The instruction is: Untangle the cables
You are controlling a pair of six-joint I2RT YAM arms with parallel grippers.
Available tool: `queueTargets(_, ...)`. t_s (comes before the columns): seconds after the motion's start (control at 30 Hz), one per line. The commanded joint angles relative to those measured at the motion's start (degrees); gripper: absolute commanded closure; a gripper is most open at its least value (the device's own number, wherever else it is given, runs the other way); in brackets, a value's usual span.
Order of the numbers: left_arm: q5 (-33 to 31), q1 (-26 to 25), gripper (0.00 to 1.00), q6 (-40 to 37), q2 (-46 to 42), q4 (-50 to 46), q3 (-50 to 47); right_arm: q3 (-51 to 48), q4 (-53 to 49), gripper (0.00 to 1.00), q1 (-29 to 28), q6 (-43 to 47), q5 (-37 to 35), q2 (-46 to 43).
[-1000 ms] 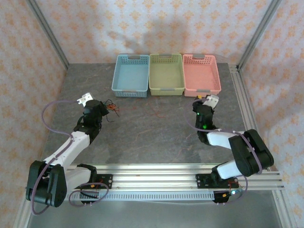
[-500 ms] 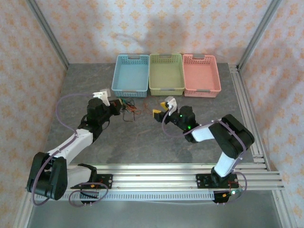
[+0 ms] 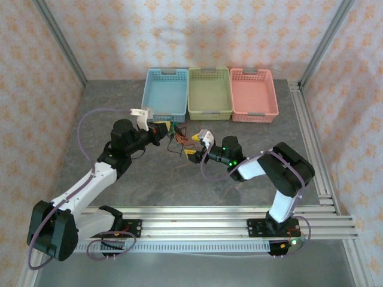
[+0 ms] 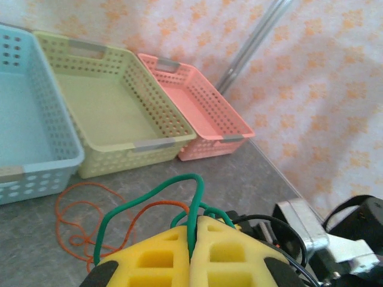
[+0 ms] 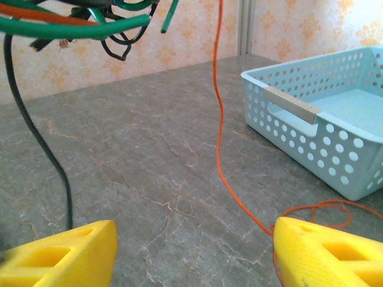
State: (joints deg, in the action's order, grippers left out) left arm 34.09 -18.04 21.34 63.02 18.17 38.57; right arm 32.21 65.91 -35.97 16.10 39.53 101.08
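Two hands meet near the middle of your counter, just in front of a row of three baskets. On your left, the left hand has its yellow pads pressed together, clamped on the cables. From the left wrist you can see a green strand arch up and run straight down into the seam between the pads. Beside it, an orange strand lies in loose loops on the counter in front of the blue basket. The clump hangs off the counter between the two hands, with strands trailing down from it. From the right wrist you see a black strand drop to the surface near the left-hand finger, and the orange one falls in a long line and curls by the blue basket's wall. The right hand sits just right of the clump with its fingers well apart and nothing between them. Behind the hands, the green basket stands in the middle of the row and the pink basket on its right.
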Motion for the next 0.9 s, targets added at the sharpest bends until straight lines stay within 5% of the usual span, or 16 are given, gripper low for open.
queueTargets(0.0,4.63,-0.91,1.00,0.30,-0.20,0.36,2.47,-0.35,5.59,0.32,-0.33,1.74,2.46,0.96)
queueTargets(0.17,4.76,-1.38,1.00,0.13,0.38,0.07,2.87,0.20,3.46,0.41,-0.41,2.20,3.33,1.13)
queueTargets(0.4,6.43,-2.74,1.00,0.54,1.04,-0.50,4.49,1.54,0.42,0.28,-1.65,4.00,3.12,2.35)
queueTargets(0.87,6.41,-5.73,1.00,1.41,-2.10,-4.86,6.20,0.18,3.82,0.35,-1.74,4.99,-4.93,2.31)
